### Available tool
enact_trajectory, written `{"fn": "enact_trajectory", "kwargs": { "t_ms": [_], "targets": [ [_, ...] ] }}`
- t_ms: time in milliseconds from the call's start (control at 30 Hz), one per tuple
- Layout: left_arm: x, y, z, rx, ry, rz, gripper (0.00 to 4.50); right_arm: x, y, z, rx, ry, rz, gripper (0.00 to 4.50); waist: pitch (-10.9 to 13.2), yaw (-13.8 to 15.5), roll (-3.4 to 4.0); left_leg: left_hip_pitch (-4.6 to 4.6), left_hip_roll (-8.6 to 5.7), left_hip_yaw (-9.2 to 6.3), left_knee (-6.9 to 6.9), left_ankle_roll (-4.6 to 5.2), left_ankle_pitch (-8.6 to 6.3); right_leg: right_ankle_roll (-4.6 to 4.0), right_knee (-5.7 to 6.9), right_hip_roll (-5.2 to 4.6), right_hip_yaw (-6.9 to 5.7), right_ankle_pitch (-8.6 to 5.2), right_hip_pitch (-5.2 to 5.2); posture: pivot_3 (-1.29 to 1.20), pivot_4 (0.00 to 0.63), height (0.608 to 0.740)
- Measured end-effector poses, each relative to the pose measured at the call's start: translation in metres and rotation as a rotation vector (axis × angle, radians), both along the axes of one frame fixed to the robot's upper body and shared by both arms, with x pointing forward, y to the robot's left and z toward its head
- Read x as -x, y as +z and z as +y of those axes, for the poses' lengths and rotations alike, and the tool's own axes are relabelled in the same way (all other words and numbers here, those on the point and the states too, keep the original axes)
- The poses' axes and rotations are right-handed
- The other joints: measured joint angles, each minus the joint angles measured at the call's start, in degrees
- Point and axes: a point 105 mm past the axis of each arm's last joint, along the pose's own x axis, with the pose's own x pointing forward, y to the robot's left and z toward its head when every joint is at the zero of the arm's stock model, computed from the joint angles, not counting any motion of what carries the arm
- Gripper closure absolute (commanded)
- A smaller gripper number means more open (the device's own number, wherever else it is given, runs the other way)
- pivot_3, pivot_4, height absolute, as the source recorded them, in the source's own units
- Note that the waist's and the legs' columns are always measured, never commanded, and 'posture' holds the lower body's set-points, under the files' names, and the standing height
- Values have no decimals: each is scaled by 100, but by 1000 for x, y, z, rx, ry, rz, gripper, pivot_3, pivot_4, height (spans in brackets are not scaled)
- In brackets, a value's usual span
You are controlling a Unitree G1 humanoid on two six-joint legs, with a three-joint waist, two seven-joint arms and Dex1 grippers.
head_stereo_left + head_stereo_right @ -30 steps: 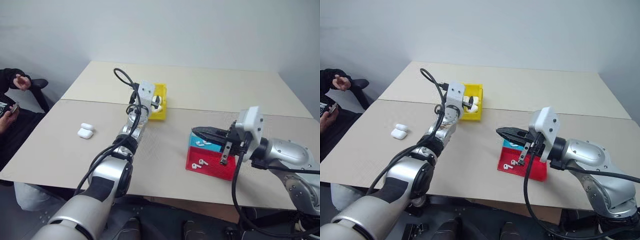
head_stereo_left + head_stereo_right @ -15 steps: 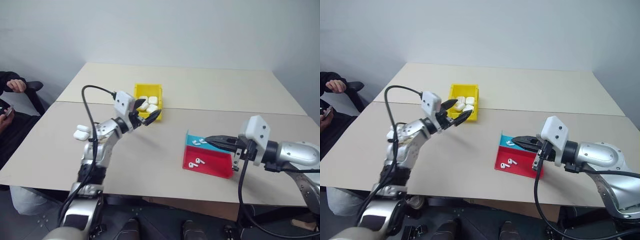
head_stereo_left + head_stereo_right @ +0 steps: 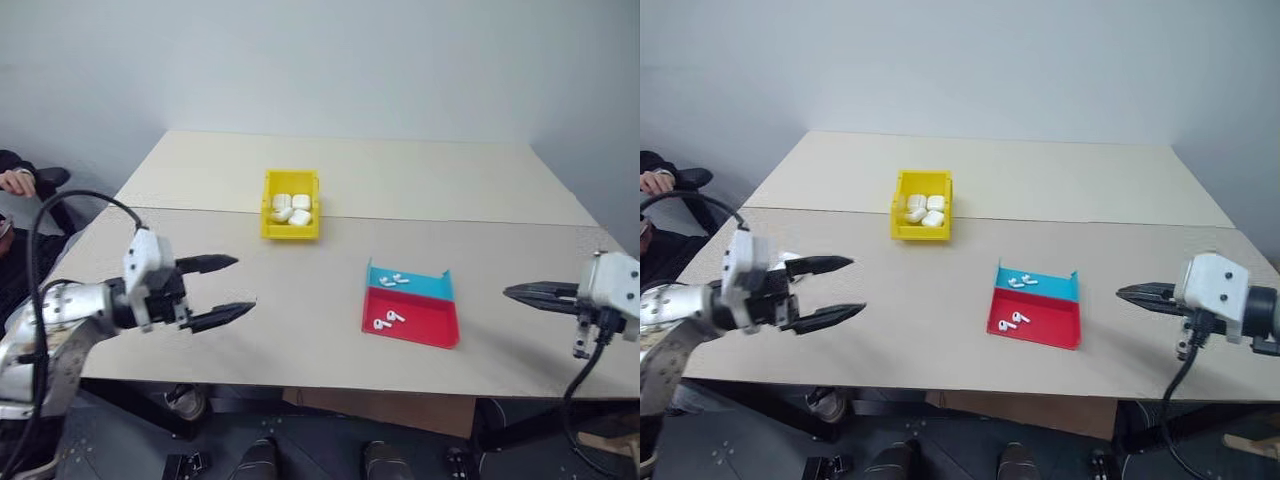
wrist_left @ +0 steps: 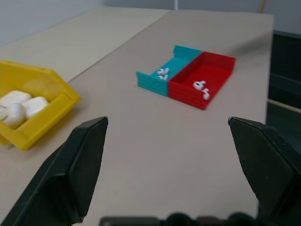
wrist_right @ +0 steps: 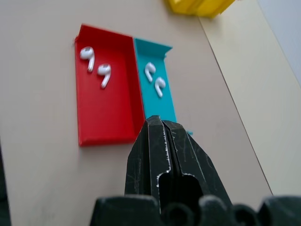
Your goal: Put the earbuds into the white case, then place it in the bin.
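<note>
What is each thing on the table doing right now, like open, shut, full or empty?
left gripper: open, holding nothing.
right gripper: shut, holding nothing.
yellow bin: white cases lying inside.
red compartment: two earbuds in it.
blue compartment: two earbuds in it.

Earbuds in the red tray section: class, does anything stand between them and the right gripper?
Only the tray's side wall does. The right gripper, shut, hangs off the tray's right side, and only bare table and the tray's side wall lie between it and the two earbuds in the red section. The tray wall there is low.
</note>
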Motion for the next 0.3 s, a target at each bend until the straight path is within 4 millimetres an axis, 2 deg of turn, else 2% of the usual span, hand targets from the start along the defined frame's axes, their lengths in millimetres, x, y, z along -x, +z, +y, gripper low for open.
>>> {"fn": "enact_trajectory", "kwargs": {
  "t_ms": [167, 300],
  "targets": [
    [9, 9, 0, -1, -29, 3, 38, 2, 1, -1, 14, 20, -3, 4500, -1, -116, 1, -10, 3, 6, 2, 9, -5, -1, -52, -2, -2, 1, 7, 0, 150, 740],
    [15, 14, -4, 27, -54, 0, 38, 1, 1, -3, 10, 16, -2, 4500, -1, -113, 1, -12, 6, 18, 0, 9, -5, -2, -29, -9, -2, 1, -1, 0, 150, 740]
  ]
}}
